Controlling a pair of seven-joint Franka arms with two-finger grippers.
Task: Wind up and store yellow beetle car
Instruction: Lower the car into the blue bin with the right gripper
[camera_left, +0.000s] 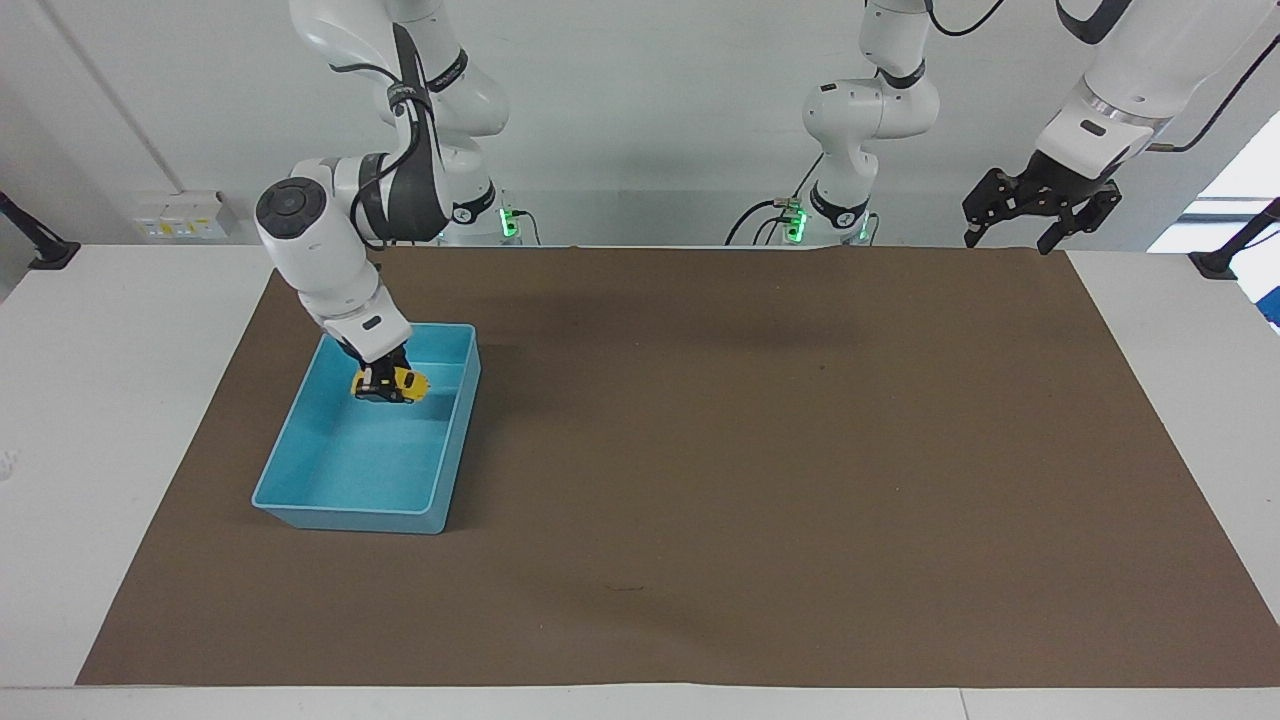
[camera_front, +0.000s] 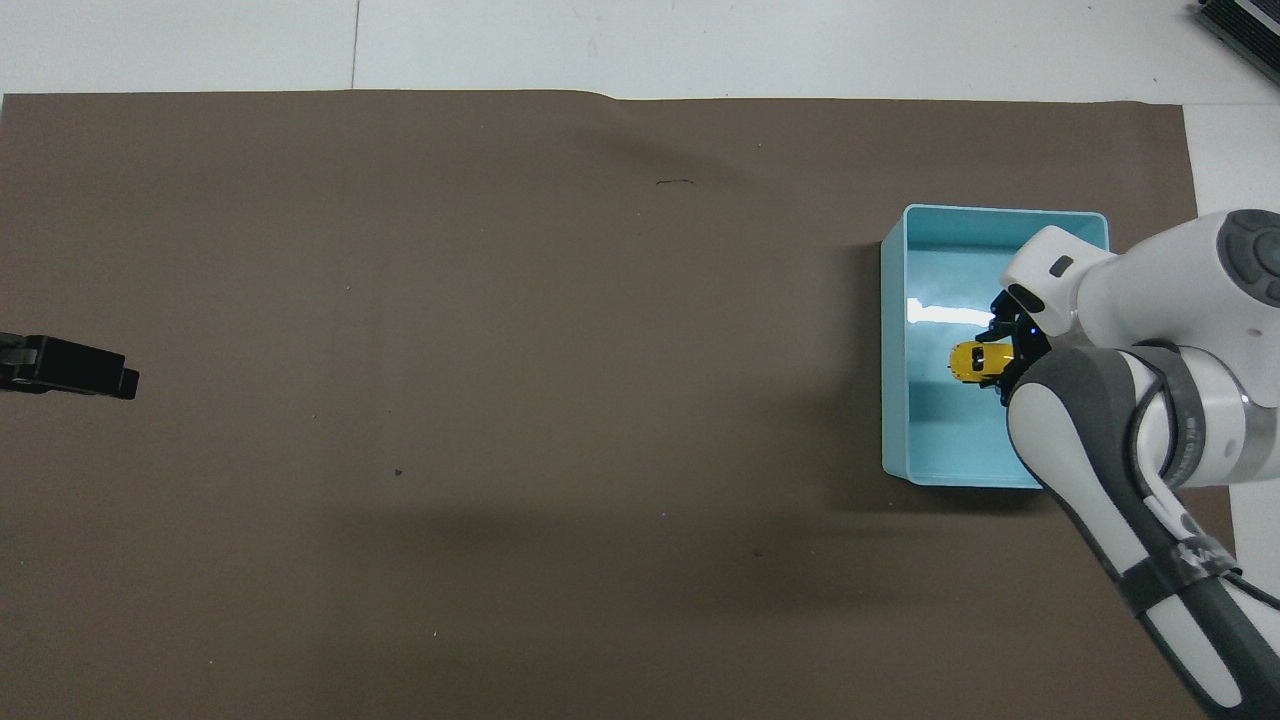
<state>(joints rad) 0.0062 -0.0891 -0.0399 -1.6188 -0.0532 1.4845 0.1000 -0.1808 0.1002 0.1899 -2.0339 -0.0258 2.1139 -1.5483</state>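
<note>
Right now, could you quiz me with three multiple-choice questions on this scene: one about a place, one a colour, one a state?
1. The yellow beetle car is:
A. over the blue bin
B. on the brown mat
C. on the white table

2. The bin is:
A. red
B. blue
C. green

3. The right gripper is:
A. open, empty
B. shut on the car
C. out of sight

Key: 1 A, the car hangs inside the bin's outline. 2 B, light blue walls. 3 B, its fingers clasp the car, while the left gripper waits open.

Robotics lab, bare white walls, brown mat (camera_left: 760, 450), cabled arm bases (camera_left: 835, 215)
</note>
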